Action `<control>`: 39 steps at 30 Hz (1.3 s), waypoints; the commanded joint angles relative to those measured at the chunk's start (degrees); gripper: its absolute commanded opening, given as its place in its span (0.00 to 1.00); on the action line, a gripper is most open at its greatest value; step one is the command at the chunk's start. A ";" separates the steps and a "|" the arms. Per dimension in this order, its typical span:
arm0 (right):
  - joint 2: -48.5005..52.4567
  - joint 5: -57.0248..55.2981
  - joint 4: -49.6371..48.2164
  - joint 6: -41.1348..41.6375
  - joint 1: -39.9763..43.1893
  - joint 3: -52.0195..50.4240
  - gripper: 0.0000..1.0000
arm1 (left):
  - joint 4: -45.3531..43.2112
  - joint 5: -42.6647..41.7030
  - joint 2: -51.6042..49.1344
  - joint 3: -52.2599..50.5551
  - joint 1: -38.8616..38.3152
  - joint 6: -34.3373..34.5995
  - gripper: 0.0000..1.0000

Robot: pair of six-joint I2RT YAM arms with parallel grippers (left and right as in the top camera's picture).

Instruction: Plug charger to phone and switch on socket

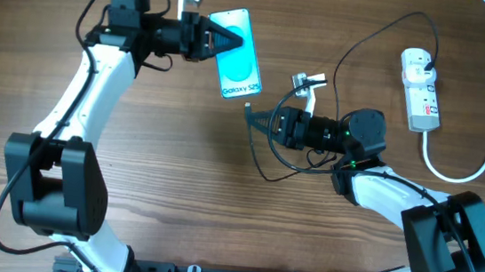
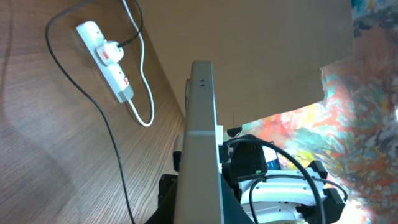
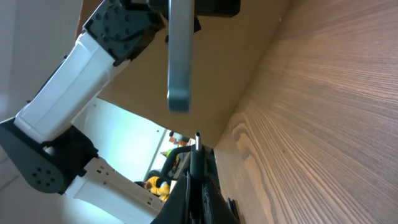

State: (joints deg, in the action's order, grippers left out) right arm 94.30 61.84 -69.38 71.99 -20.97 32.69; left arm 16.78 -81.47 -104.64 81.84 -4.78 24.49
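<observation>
Phone (image 1: 242, 65) is clamped in the left end effector (image 1: 229, 39) by one long edge, screen up and tilted. It looks lifted off the tabletop (image 1: 175, 192), presumably so its port end faces the other arm. Right end effector (image 1: 257, 117) sits just past the phone's lower end, closed on the charger (image 1: 249, 109). The metal tip sticks out ahead of it, aimed at the phone but not touching. Cable loops under that wrist and runs to the socket (image 1: 419, 89), well behind the right end effector. A wall plug (image 1: 417, 64) is seated there; switch state unreadable. Left arm (image 1: 96, 77) reaches forward, wrist bent inward. Right arm (image 1: 380, 189) is folded, forearm low, pointing across at the phone.

Left wrist view: phone (image 2: 200, 124) is edge-on, standing straight out of the grip, which looks firm. Socket (image 2: 106, 59) lies far off to one side on the tabletop. The right arm's body shows beyond the phone.

Right wrist view: fingers (image 3: 189, 186) are pressed together on the charger plug (image 3: 198, 142), tip proud of them. Phone (image 3: 179, 56) hangs ahead, edge-on, with a clear gap, slightly off the tip's line. I'd judge insertion not yet done, and fine alignment is needed.
</observation>
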 commanded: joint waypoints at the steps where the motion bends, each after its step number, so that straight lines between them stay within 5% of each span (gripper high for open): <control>1: 0.66 -0.76 -0.48 0.66 -0.42 0.07 0.04 | -0.04 0.24 -0.15 0.11 -1.68 -0.11 0.04; 39: 0.63 0.22 -2.99 -0.90 -0.39 0.07 0.04 | 1.05 -1.66 -0.15 0.11 -0.22 -0.28 0.04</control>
State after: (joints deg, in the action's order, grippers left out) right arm 94.30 61.87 -72.05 71.94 -20.97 32.69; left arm 17.67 -80.51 -104.64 81.84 -4.71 24.47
